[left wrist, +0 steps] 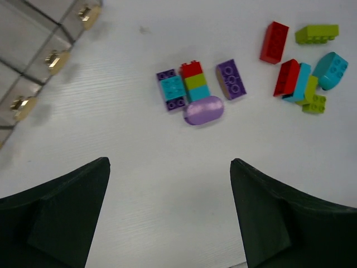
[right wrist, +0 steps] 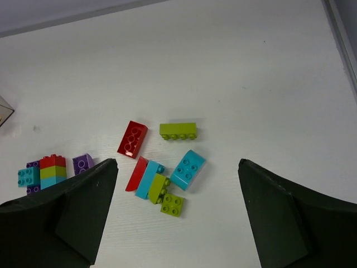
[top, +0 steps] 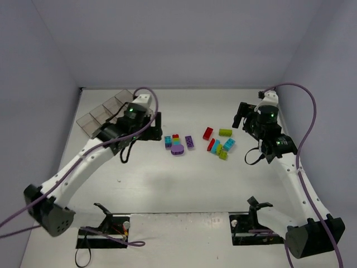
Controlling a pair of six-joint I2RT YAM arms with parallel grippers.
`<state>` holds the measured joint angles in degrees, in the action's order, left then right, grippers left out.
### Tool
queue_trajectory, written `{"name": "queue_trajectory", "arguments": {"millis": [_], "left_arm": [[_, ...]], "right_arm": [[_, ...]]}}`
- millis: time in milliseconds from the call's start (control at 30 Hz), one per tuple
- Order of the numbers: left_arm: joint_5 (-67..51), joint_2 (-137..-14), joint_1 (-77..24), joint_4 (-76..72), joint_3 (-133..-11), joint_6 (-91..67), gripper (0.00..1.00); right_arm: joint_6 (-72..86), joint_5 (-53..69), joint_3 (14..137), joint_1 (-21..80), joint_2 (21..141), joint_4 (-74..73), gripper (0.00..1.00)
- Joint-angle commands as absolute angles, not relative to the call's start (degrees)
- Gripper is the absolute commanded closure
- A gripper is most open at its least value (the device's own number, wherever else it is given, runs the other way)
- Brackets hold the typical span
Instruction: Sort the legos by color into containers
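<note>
My left gripper hangs with its matte black fingers spread wide and empty over the white ribbed table; my right gripper gapes likewise. The glossy studded legos lie mid-table in two loose clusters, a smooth round-ended purple piece among them. The smoky clear bins stand far left, side by side.
</note>
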<state>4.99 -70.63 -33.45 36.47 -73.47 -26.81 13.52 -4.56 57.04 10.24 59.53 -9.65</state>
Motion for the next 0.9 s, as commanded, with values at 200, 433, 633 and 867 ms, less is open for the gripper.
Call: {"name": "queue_trajectory", "arguments": {"millis": [200, 433, 633, 867], "left_arm": [[13.0, -95.1, -46.5, 29.2, -90.9, -42.3, 0.26], [14.4, -112.0, -48.4, 34.3, -105.4, -45.4, 0.26], [18.4, -120.6, -48.5, 39.1, -111.1, -47.5, 0.29], [18.2, -127.0, -48.1, 39.6, -113.9, -47.2, 0.39]], "right_arm": [[19.2, -7.6, 59.5, 10.5, 60.0, -11.2, 0.23], [20.5, -6.9, 57.6, 10.5, 58.5, -13.3, 0.22], [21.4, -5.9, 56.4, 10.5, 57.2, -14.2, 0.21], [21.6, -5.2, 54.8, 10.5, 56.3, -14.6, 0.21]]}}
